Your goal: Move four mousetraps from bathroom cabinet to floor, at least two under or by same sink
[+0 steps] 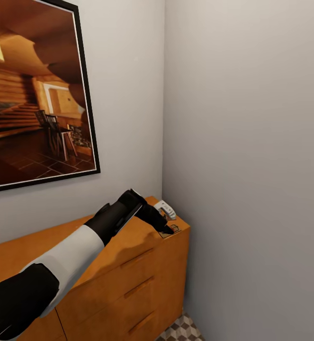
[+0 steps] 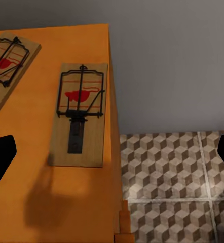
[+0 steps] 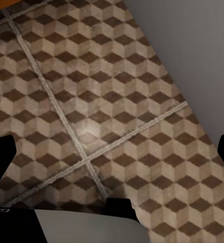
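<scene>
**Left tool spread above a mousetrap at the cabinet's corner**

You have a mousetrap (image 2: 80, 114) lying flat on the cabinet (image 2: 51, 192) top, right beside the cabinet's end edge, its dark wire bar and red mark facing up. A second mousetrap (image 2: 6, 63) lies on the same top, near the first but apart from it, angled, and partly cut off at the picture's edge. In your head view one mousetrap (image 1: 171, 229) shows as a small flat board at the cabinet's far corner, just beside the left tool (image 1: 165, 229), and a small white object (image 1: 165, 210) rests on the top behind it, next to the wall corner.

Your left tool (image 2: 112, 152) is spread wide: its two dark fingertips sit at opposite edges of the left wrist view, with the nearer mousetrap between them and nothing pinched. Whether the fingertips touch the wood you cannot tell from these views.

Past the cabinet's end edge, the bathroom floor (image 2: 173, 177) with its cube pattern lies below, against the grey wall.

Your right tool (image 3: 112, 152) is also spread, empty, pointing down at the bathroom floor (image 3: 91, 101) near a wall.

A large framed picture (image 1: 33, 90) hangs on the wall above the cabinet (image 1: 128, 279), whose drawer fronts carry slim bar handles.
</scene>
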Robot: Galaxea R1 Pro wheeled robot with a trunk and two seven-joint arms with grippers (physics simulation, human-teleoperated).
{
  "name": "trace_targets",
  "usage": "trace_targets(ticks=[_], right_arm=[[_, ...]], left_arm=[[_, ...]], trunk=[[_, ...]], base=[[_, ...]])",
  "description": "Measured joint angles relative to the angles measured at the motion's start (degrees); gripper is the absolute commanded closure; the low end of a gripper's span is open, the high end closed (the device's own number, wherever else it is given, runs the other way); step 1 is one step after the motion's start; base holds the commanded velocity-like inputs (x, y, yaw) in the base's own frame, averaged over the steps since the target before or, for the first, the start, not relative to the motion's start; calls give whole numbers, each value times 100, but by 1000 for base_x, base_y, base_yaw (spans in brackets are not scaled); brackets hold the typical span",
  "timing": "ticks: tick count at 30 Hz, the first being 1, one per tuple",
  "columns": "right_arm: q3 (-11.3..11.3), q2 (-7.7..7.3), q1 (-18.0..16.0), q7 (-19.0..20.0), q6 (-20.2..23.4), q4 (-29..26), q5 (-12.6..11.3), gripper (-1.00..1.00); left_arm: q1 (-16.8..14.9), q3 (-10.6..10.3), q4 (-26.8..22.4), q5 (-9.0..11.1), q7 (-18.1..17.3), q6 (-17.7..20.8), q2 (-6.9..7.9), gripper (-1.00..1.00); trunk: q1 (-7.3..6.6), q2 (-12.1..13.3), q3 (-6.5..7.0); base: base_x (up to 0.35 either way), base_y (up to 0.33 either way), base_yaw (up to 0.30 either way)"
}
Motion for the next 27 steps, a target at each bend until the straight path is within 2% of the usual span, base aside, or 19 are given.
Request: trace_targets(ticks=[27], right_arm=[[0,9,0,-1,0,3,0,-100]], left_arm=[[0,-12,-30,0,0,-6,9,-100]], trunk=[[0,0,-67]], base=[[0,0,0]])
